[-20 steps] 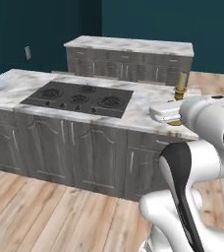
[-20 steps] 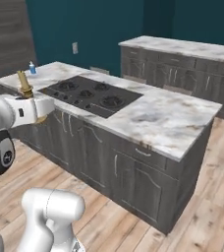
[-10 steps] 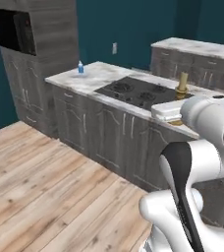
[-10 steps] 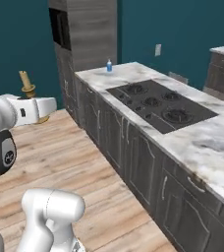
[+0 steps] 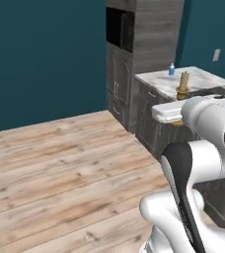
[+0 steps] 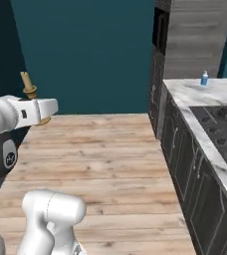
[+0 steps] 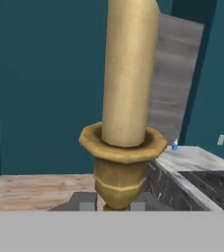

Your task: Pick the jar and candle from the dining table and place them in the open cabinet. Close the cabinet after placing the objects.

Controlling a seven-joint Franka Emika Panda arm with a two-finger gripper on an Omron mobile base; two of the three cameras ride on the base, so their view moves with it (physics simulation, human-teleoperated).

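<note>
Your arm folded high, hand level; gripper point(image 7: 113, 203) clamped on candle point(image 7: 126, 106) base, pale taper upright in brass holder.

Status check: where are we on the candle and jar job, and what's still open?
Done: the candle is off the dining table and clamped upright in the shut gripper, carried over the wood floor. In hand: transport, with the base facing the teal wall. Left: placing the candle in the cabinet, fetching the jar, and closing the door; these views cannot confirm the jar's whereabouts.
</note>
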